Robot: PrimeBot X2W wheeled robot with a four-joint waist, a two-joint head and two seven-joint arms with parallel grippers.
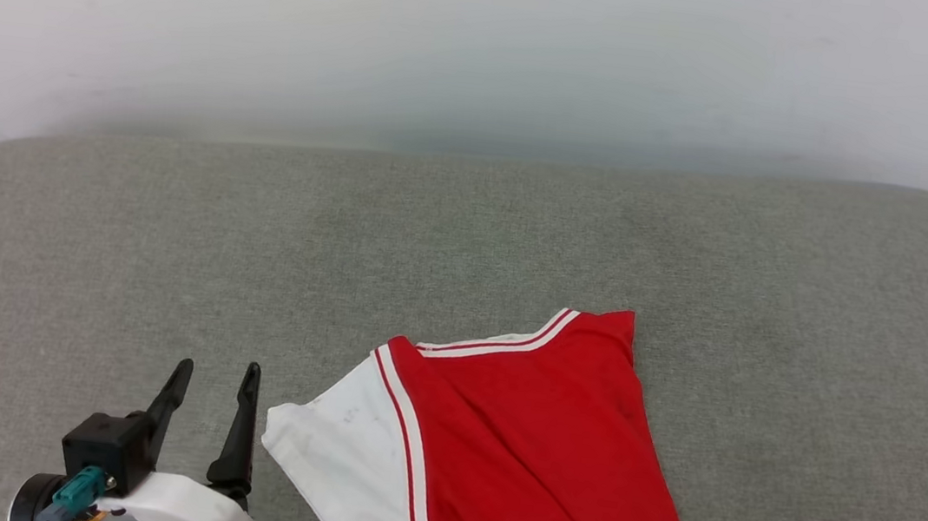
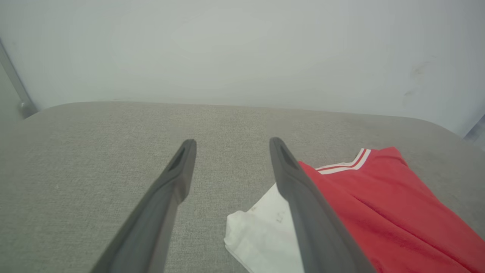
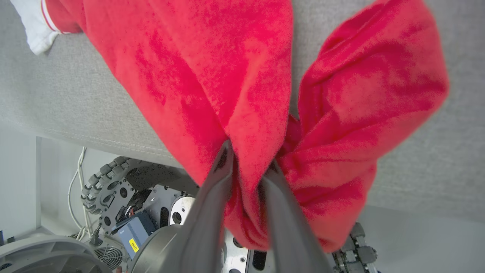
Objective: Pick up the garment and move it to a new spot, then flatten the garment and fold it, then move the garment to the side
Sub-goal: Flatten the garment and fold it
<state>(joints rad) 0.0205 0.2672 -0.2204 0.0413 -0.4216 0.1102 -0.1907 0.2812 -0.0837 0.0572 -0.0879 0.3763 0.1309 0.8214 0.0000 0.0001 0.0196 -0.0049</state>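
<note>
The red jersey (image 1: 530, 443) lies slantwise on the grey worktop (image 1: 432, 231), its lower end trailing over the near edge, bunched and pinched between the fingers of the right gripper (image 3: 250, 157). The left gripper (image 1: 219, 366), fingers spread and empty, sits just left of the white sleeve (image 1: 337, 456).

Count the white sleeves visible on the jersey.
1. The white sleeve lies at the left end of the garment on the grey cushion, beside the open left gripper. The other sleeve may be hidden in the bunched red fabric pinched by the right gripper.
</note>
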